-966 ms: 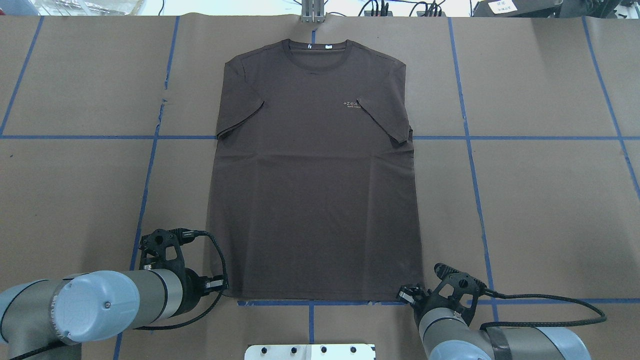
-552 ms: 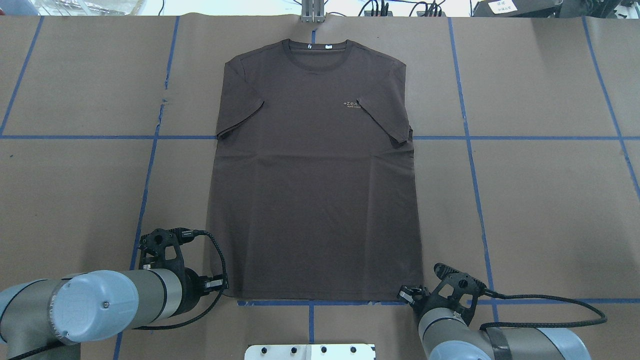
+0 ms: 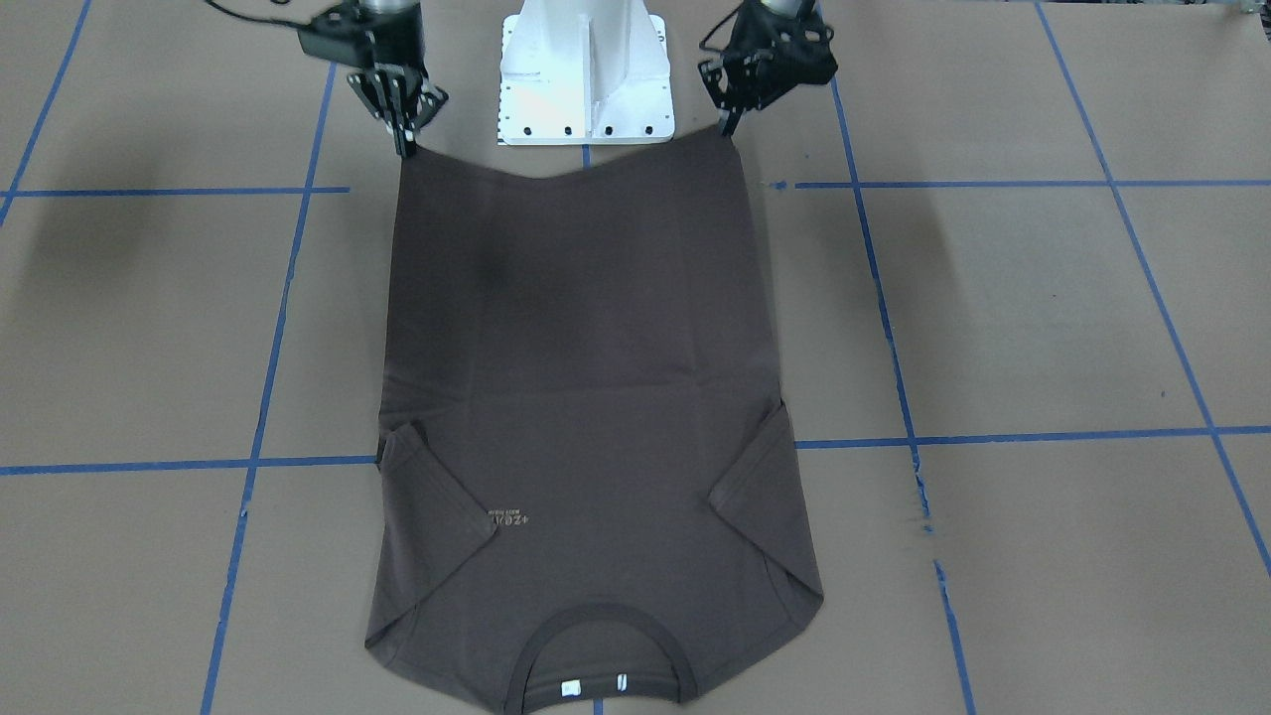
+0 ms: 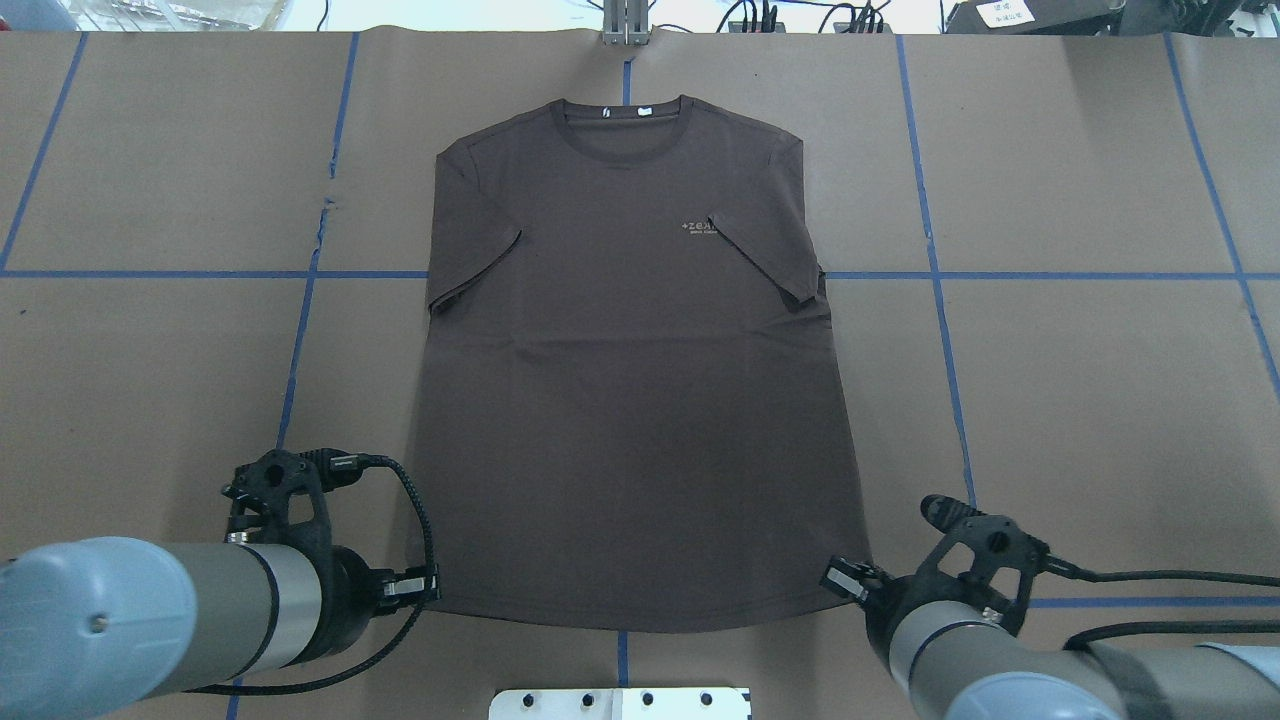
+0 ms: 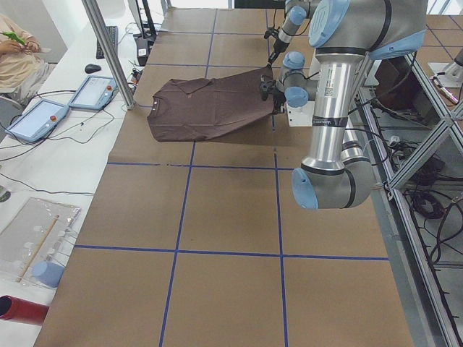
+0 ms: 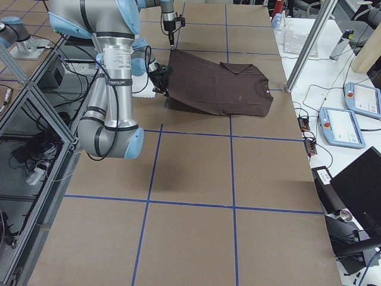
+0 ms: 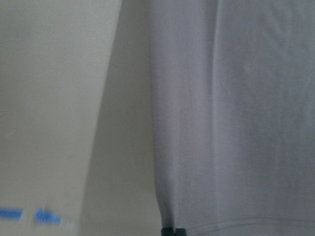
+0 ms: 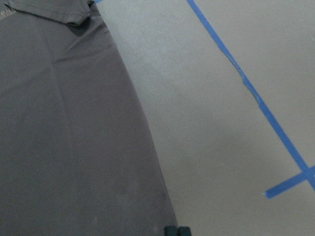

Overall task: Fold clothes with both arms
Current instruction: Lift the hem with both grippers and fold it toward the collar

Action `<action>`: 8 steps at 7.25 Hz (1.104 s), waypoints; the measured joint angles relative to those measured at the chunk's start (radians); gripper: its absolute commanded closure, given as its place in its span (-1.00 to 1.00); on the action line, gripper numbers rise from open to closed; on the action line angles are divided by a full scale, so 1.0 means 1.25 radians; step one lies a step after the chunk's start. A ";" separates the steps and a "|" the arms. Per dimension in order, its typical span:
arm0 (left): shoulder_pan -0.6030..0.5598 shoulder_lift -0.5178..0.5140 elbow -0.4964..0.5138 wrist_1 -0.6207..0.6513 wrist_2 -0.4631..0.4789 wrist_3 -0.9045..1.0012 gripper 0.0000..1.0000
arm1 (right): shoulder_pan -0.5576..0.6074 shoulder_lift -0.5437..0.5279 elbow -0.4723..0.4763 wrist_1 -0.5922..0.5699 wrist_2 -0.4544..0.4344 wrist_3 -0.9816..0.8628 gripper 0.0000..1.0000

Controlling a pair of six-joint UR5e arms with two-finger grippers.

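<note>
On my screens the left arm [image 4: 200,615] and right arm [image 4: 960,660] are silver-grey tubes with rounded light-blue joint caps, a printed label on a tube of each. Black braided cables [image 4: 418,505] run to black open-framed heads, the left gripper [image 4: 430,589] and right gripper [image 4: 830,576]. The white base plate [image 4: 620,702] shows dark screw holes

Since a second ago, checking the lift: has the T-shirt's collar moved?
Yes. The collar slid toward the near side, away from the metal bracket at the far edge.
</note>
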 measured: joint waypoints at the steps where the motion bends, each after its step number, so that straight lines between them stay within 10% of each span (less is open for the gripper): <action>1: -0.002 -0.038 -0.081 0.105 -0.019 0.000 1.00 | 0.002 0.026 0.098 -0.104 0.030 0.000 1.00; 5: -0.165 -0.151 -0.088 0.243 -0.091 0.185 1.00 | 0.168 0.206 0.135 -0.303 0.141 -0.133 1.00; 8: -0.350 -0.223 0.163 0.150 -0.096 0.385 1.00 | 0.371 0.266 -0.125 -0.118 0.206 -0.279 1.00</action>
